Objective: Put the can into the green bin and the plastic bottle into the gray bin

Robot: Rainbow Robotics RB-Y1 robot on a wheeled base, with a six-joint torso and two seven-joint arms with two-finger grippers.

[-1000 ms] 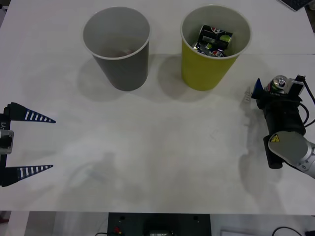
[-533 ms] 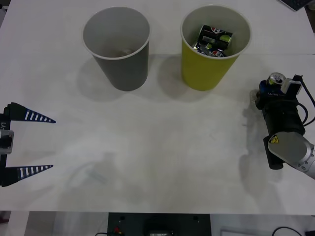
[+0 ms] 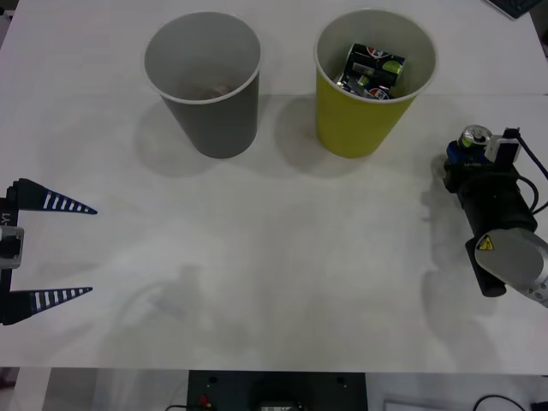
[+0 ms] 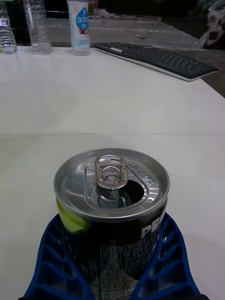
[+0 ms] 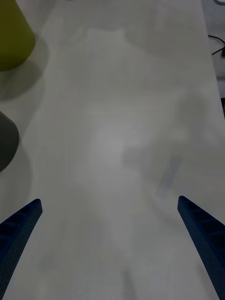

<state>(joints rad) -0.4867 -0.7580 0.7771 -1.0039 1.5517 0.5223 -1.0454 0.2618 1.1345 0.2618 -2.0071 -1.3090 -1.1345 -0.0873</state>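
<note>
Blue ribbed lattice fingers [image 5: 199, 239]; black cylindrical wrist housing [image 3: 497, 210], yellow warning triangle [image 3: 485, 244], grey joint shell [image 3: 518, 261], thin black cable [image 3: 535, 184].

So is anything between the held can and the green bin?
Nothing visible: the right gripper holds the can upright, and bare table lies between it and the green bin, which already holds cans.

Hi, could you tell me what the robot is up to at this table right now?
The right gripper holds a slim black drink can with a silver top upright at the table's right side, near the tall yellow-green bin, which already contains cans. The dark gray bin stands to its left. The left gripper waits open at the table's left edge.
</note>
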